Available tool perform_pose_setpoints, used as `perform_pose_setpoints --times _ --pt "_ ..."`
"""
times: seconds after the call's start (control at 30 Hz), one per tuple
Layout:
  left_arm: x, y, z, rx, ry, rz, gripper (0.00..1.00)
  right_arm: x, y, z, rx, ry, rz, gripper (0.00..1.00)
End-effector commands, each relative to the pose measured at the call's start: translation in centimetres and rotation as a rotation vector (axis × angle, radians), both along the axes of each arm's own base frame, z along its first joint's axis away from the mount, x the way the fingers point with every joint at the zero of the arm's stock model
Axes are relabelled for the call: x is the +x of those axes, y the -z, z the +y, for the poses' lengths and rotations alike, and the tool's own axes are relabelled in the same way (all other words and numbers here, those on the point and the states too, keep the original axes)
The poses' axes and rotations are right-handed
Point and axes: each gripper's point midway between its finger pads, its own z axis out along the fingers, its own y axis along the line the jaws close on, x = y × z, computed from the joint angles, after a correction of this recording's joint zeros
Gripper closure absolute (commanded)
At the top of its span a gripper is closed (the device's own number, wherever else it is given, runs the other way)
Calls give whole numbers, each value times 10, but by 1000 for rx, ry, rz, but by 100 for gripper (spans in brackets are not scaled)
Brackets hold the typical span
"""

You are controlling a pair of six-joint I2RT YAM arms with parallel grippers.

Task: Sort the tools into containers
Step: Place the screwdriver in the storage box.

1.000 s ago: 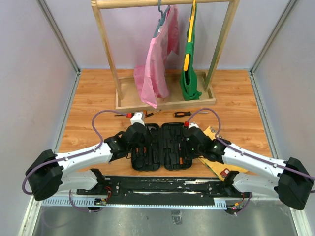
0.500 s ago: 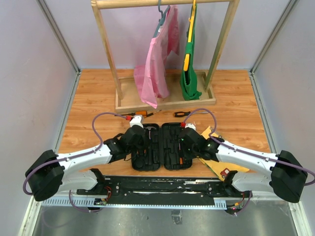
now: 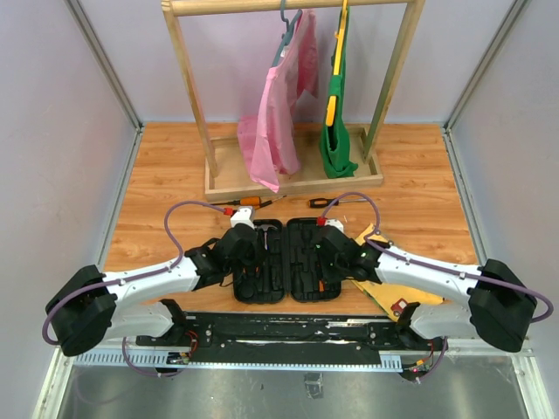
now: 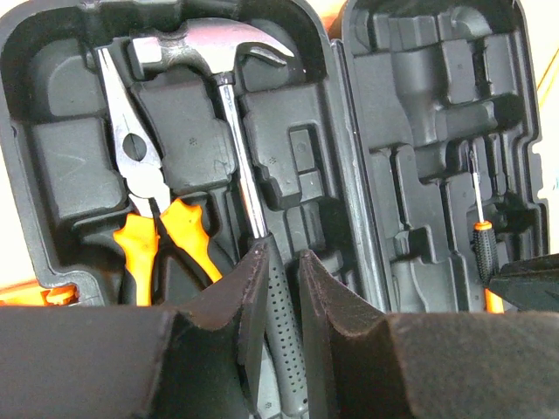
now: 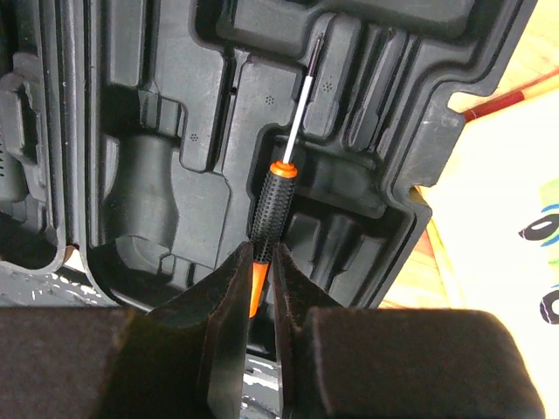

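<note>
Below L gripper's part-open fingers sits the textured grip of the hammer, not clamped. It lies in its moulded slot, metal head at the far end of the black case, L half. Orange-handled pliers are slotted just beside it. R gripper: jaws narrow round the orange butt of a screwdriver lying in the R half; can't tell if it's pinched. Yellow board sits just beside the case's R edge. Beyond the case on the wooden table: loose screwdriver and second loose screwdriver.

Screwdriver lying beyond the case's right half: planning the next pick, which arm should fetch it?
Probably right. The right gripper is over the case's right half, nearer that screwdriver; the left gripper is over the other half, part open above the hammer.
</note>
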Motion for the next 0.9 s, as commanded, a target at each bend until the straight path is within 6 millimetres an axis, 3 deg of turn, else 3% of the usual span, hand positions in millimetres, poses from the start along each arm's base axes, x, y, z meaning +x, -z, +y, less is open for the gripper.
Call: perform_pose_setpoints --times 0.0,0.23,0.87 --pt "3 2 1 0 -4 -8 74 -7 5 0 -43 -22 20 85" --pt "3 5 1 8 -3 -4 74 -13 14 -9 -114 -39 49 99" --pt "1 11 2 13 -1 11 74 -50 68 -46 -337 -69 224 99"
